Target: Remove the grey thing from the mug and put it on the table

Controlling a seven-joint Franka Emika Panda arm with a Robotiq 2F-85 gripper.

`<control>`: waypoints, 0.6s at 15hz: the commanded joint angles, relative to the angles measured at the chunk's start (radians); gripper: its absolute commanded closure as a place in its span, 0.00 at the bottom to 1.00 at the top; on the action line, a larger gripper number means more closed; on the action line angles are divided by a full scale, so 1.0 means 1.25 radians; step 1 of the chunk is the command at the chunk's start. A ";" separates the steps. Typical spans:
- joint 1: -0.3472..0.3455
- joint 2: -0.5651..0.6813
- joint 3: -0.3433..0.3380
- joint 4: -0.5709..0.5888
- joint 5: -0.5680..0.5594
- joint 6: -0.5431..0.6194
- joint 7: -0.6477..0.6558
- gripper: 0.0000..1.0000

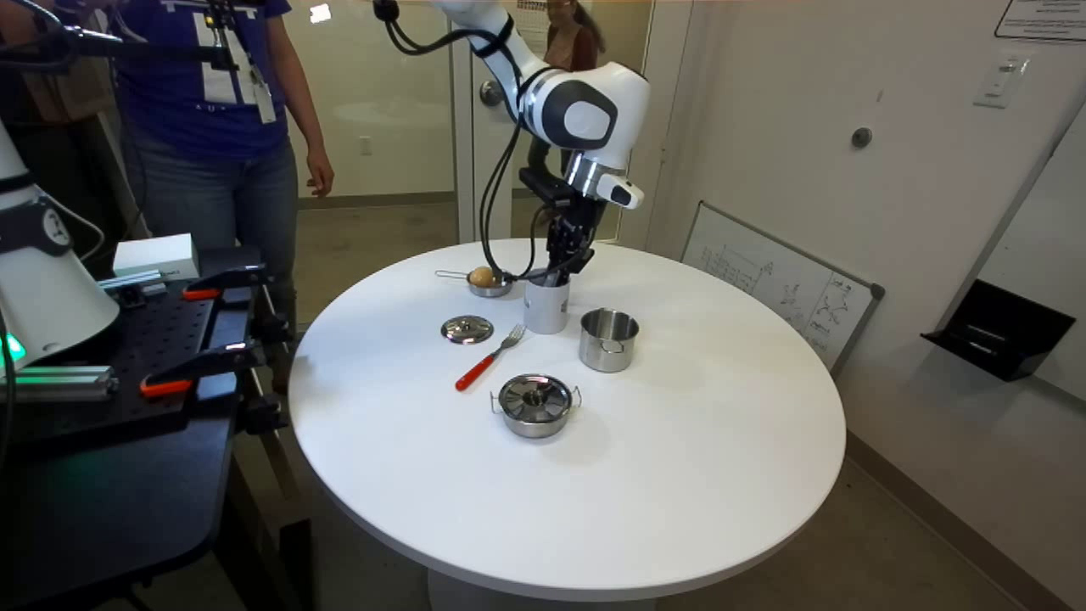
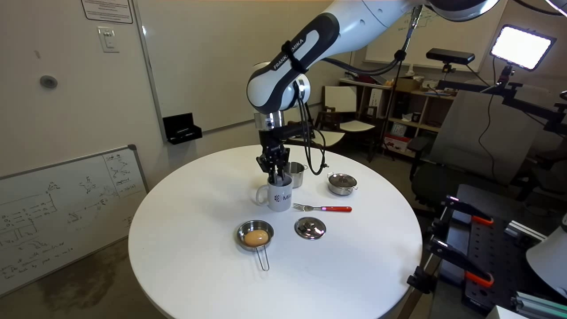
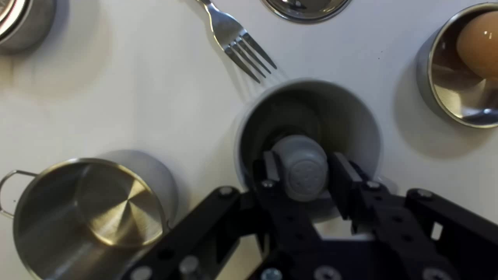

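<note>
Grey thing (image 3: 305, 173): rounded, dotted end, in mug (image 2: 280, 200); hand (image 3: 302, 161) astride it, clamped.

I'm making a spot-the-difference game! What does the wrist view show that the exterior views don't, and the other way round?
Only the wrist view shows deep inside the mug and the dotted end of the grey shaker-like thing.

Only the exterior views show the fork's red handle, the white robot arm and the round edge of the table.

All share the mug, the claw, the fork's pronged end, the egg in its small steel pan, and the taller open pot.
</note>
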State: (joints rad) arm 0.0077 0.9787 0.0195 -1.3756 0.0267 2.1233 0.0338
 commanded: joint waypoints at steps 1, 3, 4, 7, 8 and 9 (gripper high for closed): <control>0.010 -0.063 -0.003 -0.025 -0.010 -0.036 -0.008 0.86; 0.018 -0.094 -0.010 -0.033 -0.019 -0.065 0.001 0.86; 0.024 -0.110 -0.015 -0.036 -0.027 -0.082 0.008 0.86; 0.032 -0.149 -0.025 -0.047 -0.045 -0.114 0.026 0.86; 0.034 -0.167 -0.033 -0.065 -0.047 -0.109 0.043 0.86; 0.034 -0.181 -0.037 -0.077 -0.048 -0.107 0.054 0.86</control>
State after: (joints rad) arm 0.0347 0.8306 0.0004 -1.3918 -0.0121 1.9948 0.0516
